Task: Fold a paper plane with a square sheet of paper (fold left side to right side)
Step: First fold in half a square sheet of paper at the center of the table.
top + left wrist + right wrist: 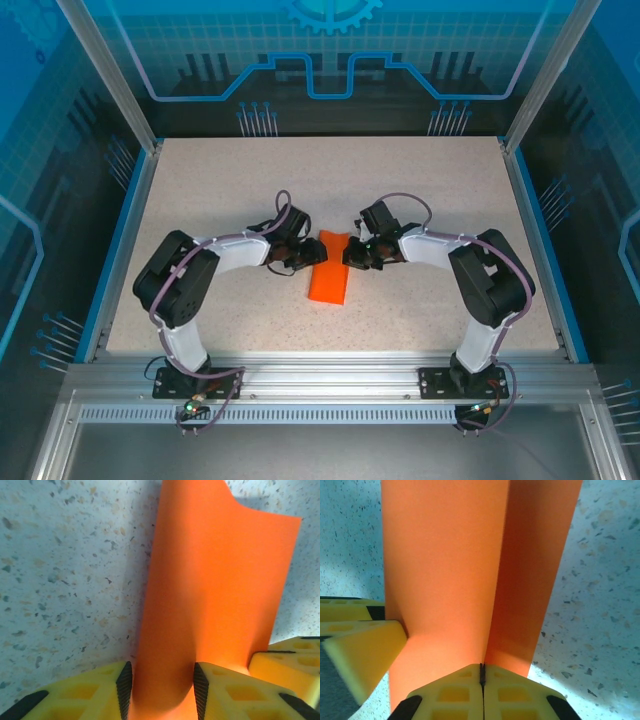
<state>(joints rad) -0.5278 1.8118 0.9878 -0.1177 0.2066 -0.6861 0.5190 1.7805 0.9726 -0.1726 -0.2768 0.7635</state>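
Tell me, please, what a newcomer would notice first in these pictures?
The bright orange paper, a narrow folded strip at the middle of the table, lies between both grippers. The right gripper is pinched shut at the free edge of its folded-over flap. The left gripper has its fingers apart around a raised bend of it.

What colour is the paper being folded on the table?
The paper is plain bright orange, unmarked; the right wrist view shows it best.

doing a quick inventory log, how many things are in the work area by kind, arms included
orange paper sheet: 1
robot arms: 2, the left arm and the right arm
total: 3
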